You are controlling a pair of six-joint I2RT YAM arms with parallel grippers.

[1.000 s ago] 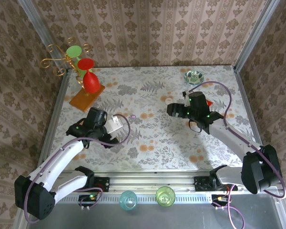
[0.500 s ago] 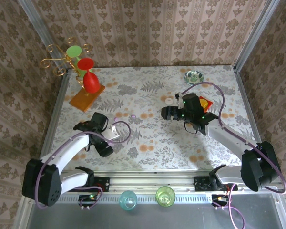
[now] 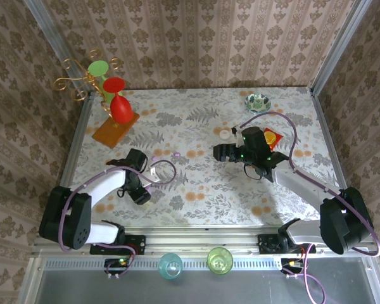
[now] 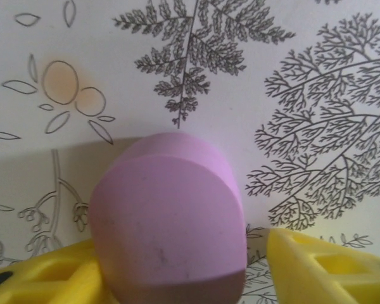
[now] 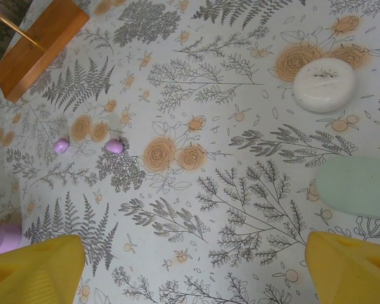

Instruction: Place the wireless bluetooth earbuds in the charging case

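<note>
Nearest, the left gripper (image 4: 177,247) has a lilac case (image 4: 170,221) between its yellow fingers (image 4: 323,269), which the lower edge of the wrist view cuts off. One finger touches the case, while a sliver of table (image 4: 316,76) shows beside the other. I cannot tell whether they grip it. The case's long axis runs away from the fingers, rounded end outward, and its near end is hidden. Farther out, two lilac earbuds (image 5: 114,146) lie side by side on the table, too small to tell which way they point. The right gripper (image 5: 190,269) hangs with its fingers wide and nothing between them. Beyond it lie a pale green case (image 5: 358,187), cut off at the edge, and a white case (image 5: 324,84).
</note>
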